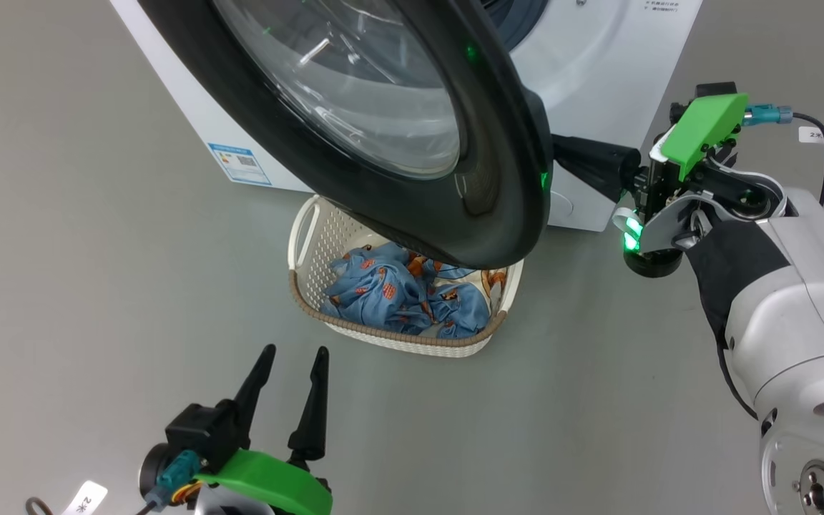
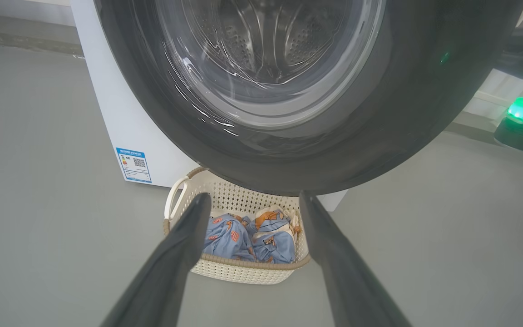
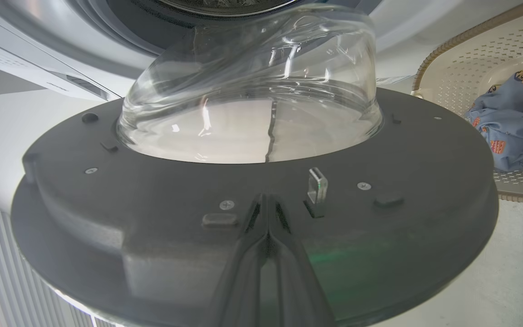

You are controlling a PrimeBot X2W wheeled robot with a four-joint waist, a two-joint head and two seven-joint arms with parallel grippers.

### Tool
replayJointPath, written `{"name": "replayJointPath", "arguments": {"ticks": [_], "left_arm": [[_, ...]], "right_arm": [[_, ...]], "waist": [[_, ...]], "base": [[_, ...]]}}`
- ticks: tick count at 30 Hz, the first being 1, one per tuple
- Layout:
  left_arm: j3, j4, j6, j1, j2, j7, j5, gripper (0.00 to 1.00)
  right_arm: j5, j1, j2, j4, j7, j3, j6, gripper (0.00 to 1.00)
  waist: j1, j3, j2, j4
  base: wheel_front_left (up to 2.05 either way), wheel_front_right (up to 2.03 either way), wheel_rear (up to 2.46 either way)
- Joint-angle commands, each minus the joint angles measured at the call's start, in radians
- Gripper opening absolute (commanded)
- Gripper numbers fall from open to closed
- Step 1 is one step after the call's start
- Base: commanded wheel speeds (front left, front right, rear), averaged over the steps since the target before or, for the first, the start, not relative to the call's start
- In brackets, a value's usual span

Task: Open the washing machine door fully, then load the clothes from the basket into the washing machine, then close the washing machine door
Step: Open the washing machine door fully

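My right claw is fully closed, its two dark fingers pressed flat together with nothing between them. In the right wrist view the tips sit against the grey inner face of the washing machine door, just beside a small clear tab and below the bulging glass window. The door stands swung out from the white washing machine, and its black rim hangs over the basket. The basket sits on the grey floor in front of the machine and holds crumpled blue patterned clothes. My left claw is spread wide and empty, hovering above the floor near the basket and pointing towards it.
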Motion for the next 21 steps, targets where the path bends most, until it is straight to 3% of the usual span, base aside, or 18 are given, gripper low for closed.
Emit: {"name": "replayJointPath", "arguments": {"ticks": [1, 11, 21], "left_arm": [[0.036, -0.017, -0.001, -0.001, 0.016, -0.007, 0.012, 1.0], [0.042, -0.013, -0.003, 0.011, 0.016, -0.007, 0.018, 1.0], [0.046, -0.013, -0.004, 0.016, 0.016, -0.007, 0.021, 1.0]], "right_arm": [[0.015, 0.011, 0.034, -0.033, 0.018, 0.018, 0.002, 0.0], [0.143, 0.072, 0.036, -0.068, 0.098, 0.145, 0.002, 0.0], [0.323, 0.139, 0.036, -0.148, 0.077, 0.356, 0.002, 0.0]], "waist": [[0.0, -0.005, 0.0, -0.001], [0.0, -0.033, 0.0, 0.0], [0.0, -0.043, 0.0, 0.001]], "base": [[0.0, 0.0, 0.0], [0.0, 0.0, 0.0], [0.0, 0.0, 0.0]]}}
